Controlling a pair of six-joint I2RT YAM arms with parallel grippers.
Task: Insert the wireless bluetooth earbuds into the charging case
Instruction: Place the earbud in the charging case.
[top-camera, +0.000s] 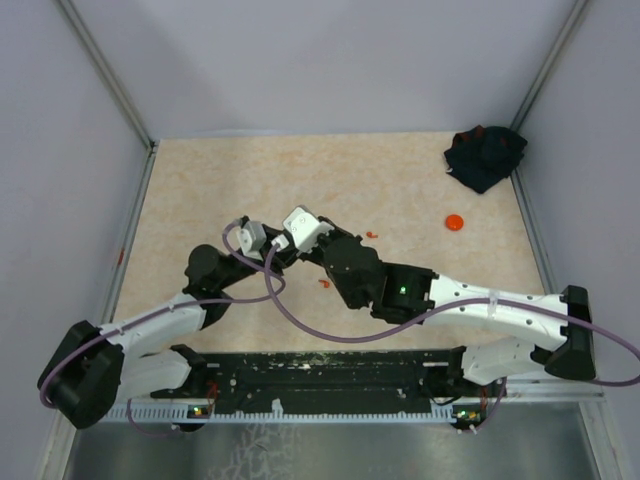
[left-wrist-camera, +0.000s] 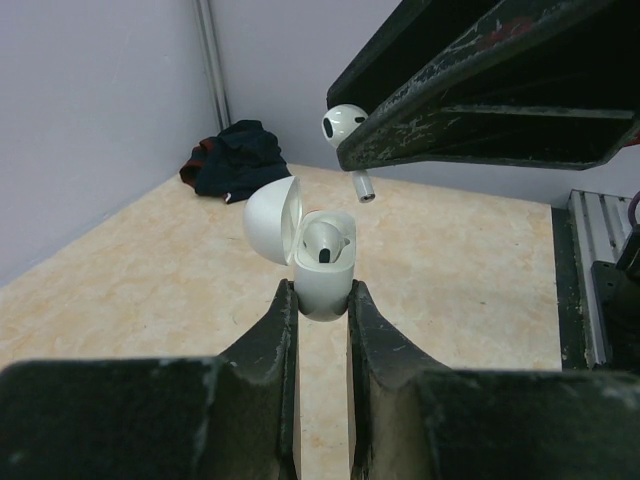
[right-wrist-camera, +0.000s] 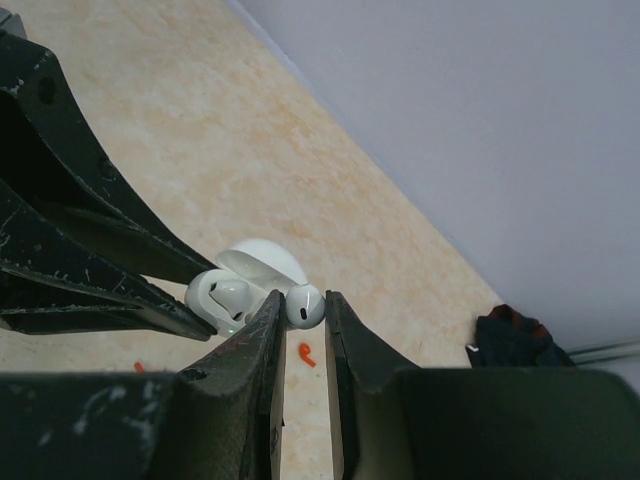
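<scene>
My left gripper (left-wrist-camera: 322, 300) is shut on the base of a white charging case (left-wrist-camera: 322, 280), held upright above the table. Its lid (left-wrist-camera: 272, 218) is tipped open to the left, and one white earbud (left-wrist-camera: 322, 240) sits in a slot. My right gripper (right-wrist-camera: 305, 312) is shut on a second white earbud (right-wrist-camera: 305, 306). In the left wrist view this earbud (left-wrist-camera: 343, 122) hangs just above and slightly right of the case mouth, stem pointing down, apart from it. In the right wrist view the case (right-wrist-camera: 215, 300) lies just left of the held earbud.
A small orange scrap (right-wrist-camera: 305, 354) lies on the table below the grippers, and other red bits (top-camera: 371, 233) (top-camera: 324, 283) lie nearby. An orange round disc (top-camera: 454, 221) sits right of centre. A dark crumpled cloth (top-camera: 484, 155) fills the back right corner by the wall.
</scene>
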